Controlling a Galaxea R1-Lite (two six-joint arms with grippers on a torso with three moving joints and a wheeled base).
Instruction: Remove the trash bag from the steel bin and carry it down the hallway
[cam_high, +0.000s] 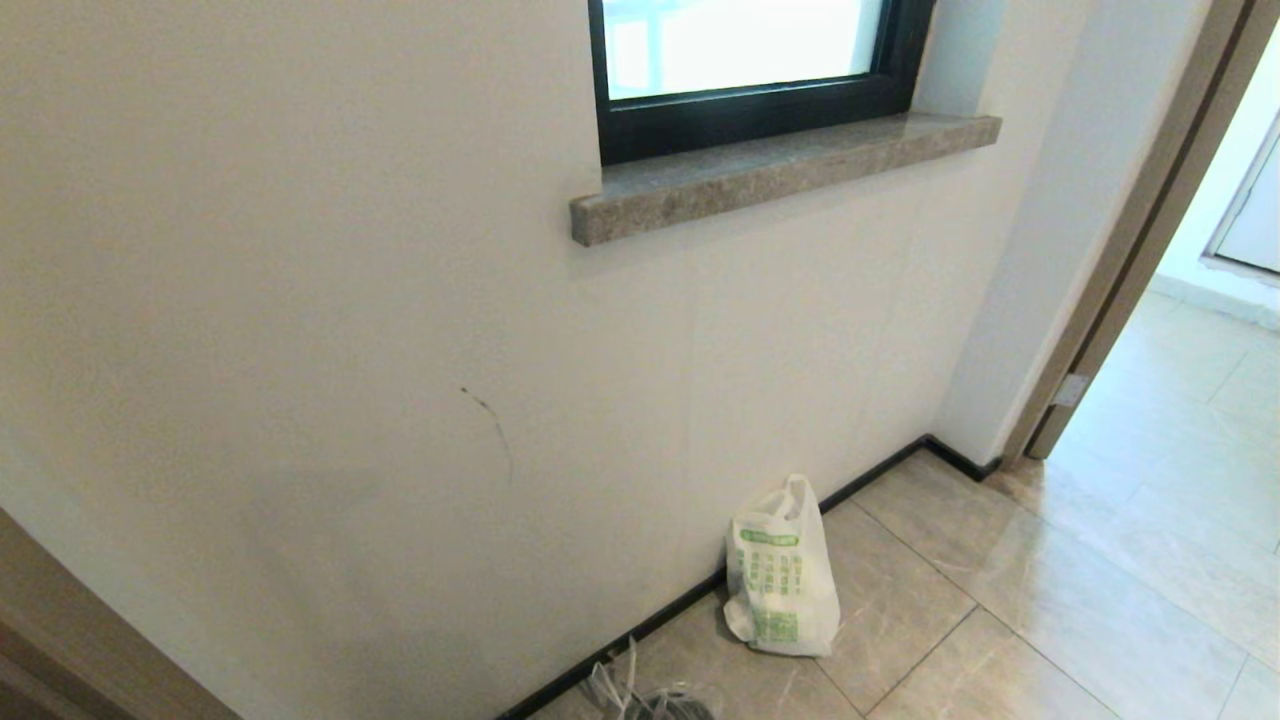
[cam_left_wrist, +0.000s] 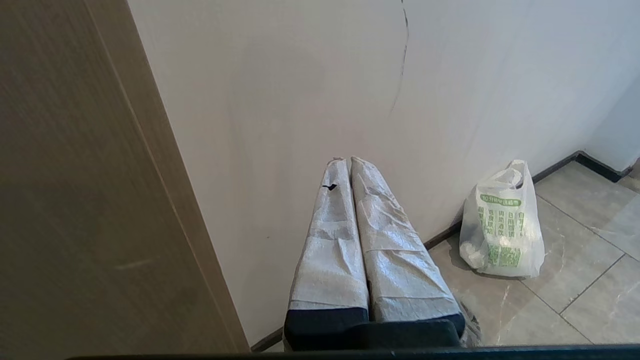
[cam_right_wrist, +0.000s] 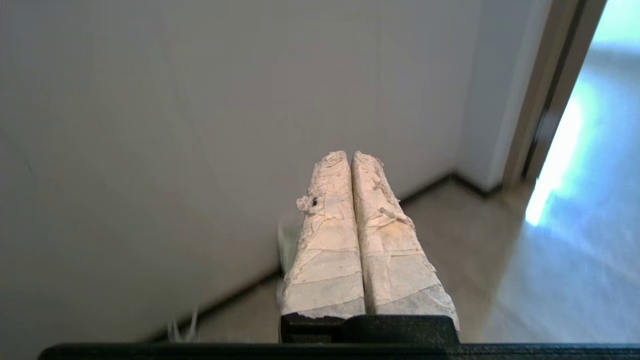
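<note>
Our right claw (cam_right_wrist: 350, 156) and left claw (cam_left_wrist: 348, 161) are pressed closed, empty; the bag (cam_left_wrist: 501, 220) stands on the floor beyond the left claw, apart.

The left gripper (cam_left_wrist: 350, 160), wrapped in pale tape, has its jaws pressed together and holds nothing. Beyond it, the trash bag (cam_left_wrist: 502, 222) sits on the tiled floor (cam_left_wrist: 590, 250) against the white wall (cam_left_wrist: 300, 90).

Neither arm shows in the head view. The left hand (cam_left_wrist: 348, 161) has its 2 tape-wrapped fingers (cam_left_wrist: 332, 240) pressed together, holding nothing. The right hand (cam_right_wrist: 349, 155) likewise has its fingers (cam_right_wrist: 330, 235) closed and empty.
</note>
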